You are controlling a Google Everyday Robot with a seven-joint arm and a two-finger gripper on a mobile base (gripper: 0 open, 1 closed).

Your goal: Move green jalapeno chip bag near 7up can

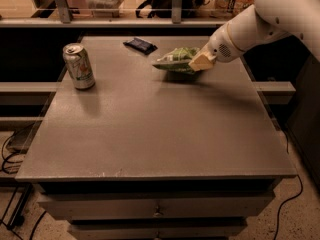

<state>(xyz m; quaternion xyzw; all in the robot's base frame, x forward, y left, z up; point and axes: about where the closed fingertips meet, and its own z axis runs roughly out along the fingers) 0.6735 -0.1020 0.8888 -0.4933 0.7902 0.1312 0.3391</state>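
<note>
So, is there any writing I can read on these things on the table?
None can be read.
The 7up can: markings too blurred.
The green jalapeno chip bag, held in the jaws at its right end: label too blurred.
The dark blue bar: too small.

I see my white, smooth-shelled plastic arm (pixel 260 21) coming in from the upper right and sloping down to the left. Its rounded wrist (pixel 225 44) points at the far right part of the grey table (pixel 150 134). There the tan, blocky two-finger gripper (pixel 200 63) hangs just above the surface, fingers (pixel 205 59) pinched onto the right end of the small crinkly green jalapeno chip bag (pixel 175 59).
</note>
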